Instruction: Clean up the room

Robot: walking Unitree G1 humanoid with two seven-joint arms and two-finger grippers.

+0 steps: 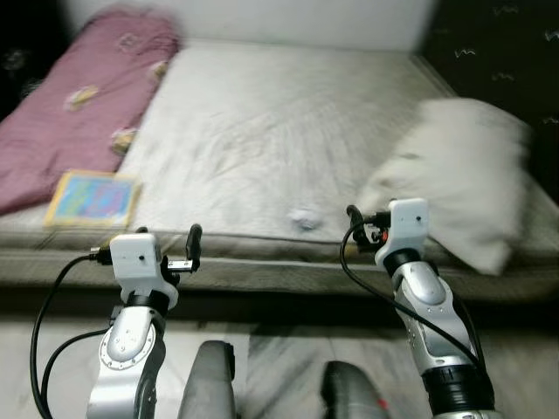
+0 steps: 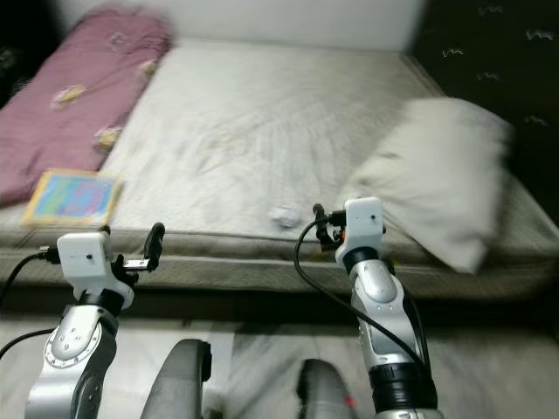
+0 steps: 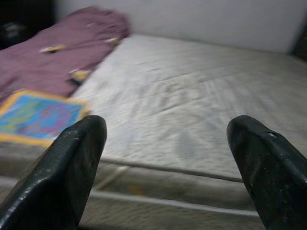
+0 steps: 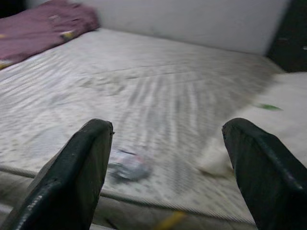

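That crumpled wad of paper near the mattress front edge, just ahead of your right gripper, looks featherlight and squishy, so pinch it across the middle. Both right and left gripper are spread wide, holding nothing

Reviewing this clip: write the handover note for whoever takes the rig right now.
Left gripper: open, empty, held before the mattress edge.
Right gripper: open, empty, facing a small crumpled scrap near that edge.
On the mattress: pink blanket and colourful book on the robot's left, white pillow on its right.
Done: nothing picked up.
Left: probably scrap first, then book, blanket, pillow.
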